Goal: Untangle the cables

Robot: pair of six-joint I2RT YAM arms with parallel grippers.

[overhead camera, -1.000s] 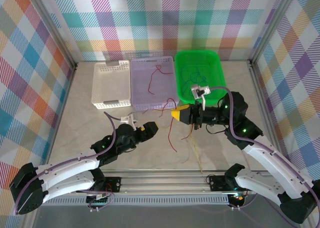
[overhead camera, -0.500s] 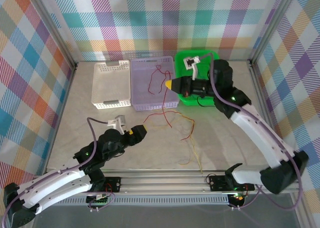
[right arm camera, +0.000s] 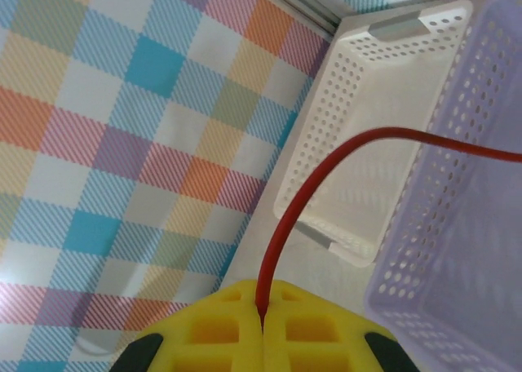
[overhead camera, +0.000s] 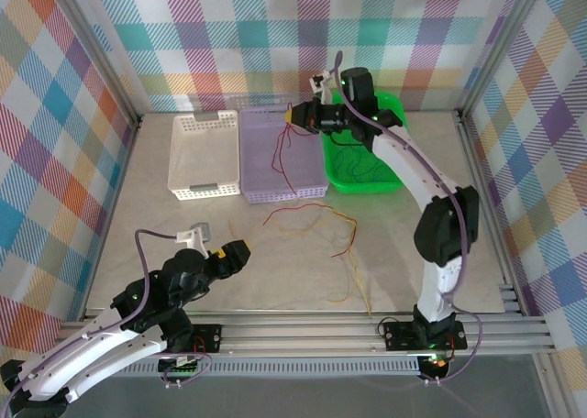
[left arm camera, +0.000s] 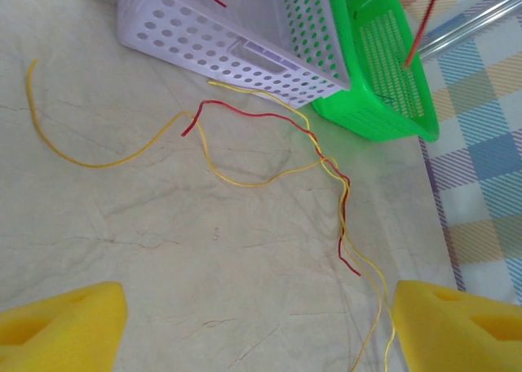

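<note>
**Right arm.** The right gripper (overhead camera: pixel 298 115) hangs over the far right corner of the lilac basket (overhead camera: pixel 280 195). Its pads are pressed together on a red cable (right arm camera: pixel 383 130). The cable trails down from the pads into that basket.

**Left arm.** The left gripper (overhead camera: pixel 234 253) hovers near the near edge of the tabletop (overhead camera: pixel 183 225), left of centre. Its jaws stand wide apart and hold nothing. The wrist view looks across the bare surface towards the loose wires.

**Work done, by judgement.** One red cable is free of the bundle and is at the lilac basket, though it has not been let go. Thin strands (overhead camera: pixel 362 166) lie inside the green basket (overhead camera: pixel 362 183) at the far right. Their colour is too fine to tell. The white basket (overhead camera: pixel 202 193) at the far left appears to hold no cable.

**Work left.** A loose red cable (left arm camera: pixel 236 107) and yellow cables (left arm camera: pixel 90 166) lie together in the middle of the tabletop, just in front of the lilac basket. The red one crosses and runs alongside a yellow strand over part of its length, so this group is not yet separated. One yellow strand runs on towards the near edge.

**Assessment.** The task looks roughly half complete. What is left:
- release the held cable into its basket
- pull apart the red and yellow group
- put each of those cables away
</note>
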